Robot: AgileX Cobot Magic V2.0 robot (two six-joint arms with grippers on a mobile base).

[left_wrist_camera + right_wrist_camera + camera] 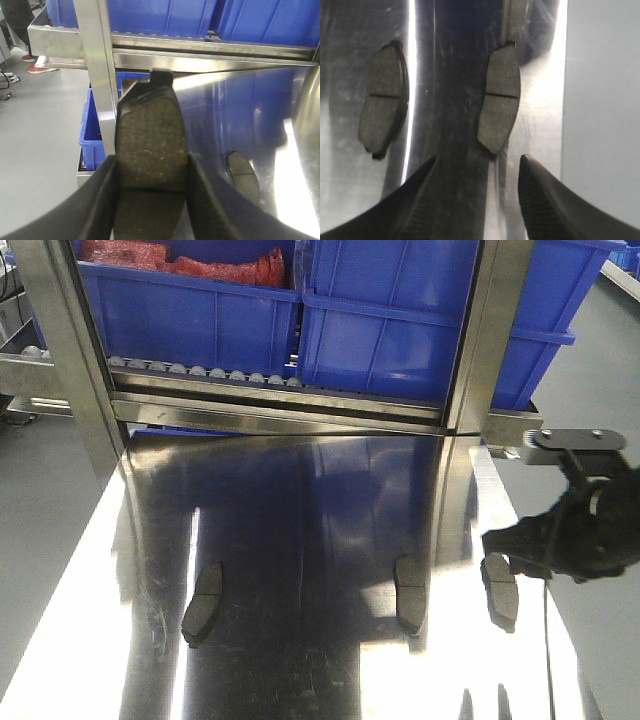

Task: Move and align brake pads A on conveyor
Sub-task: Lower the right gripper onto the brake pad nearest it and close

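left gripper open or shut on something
The left gripper is shut on a pad: both fingers press against its sides.

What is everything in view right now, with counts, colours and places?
Brake pads: four, dark grey-brown; three lying apart on the tabletop, one clamped in the left gripper.
Steel tabletop: one, mirror-like silver; under the pads.
Bins: at least four, blue; three on the rack behind the tabletop, one lower beside a rack post.
Red items: count unclear; in the left bin.
Roller rack: one, steel; under the bins.
Conveyor: the steel tabletop under the pads.
Left gripper: black; shut on a pad.
Right gripper: black; open, over the tabletop's right edge.
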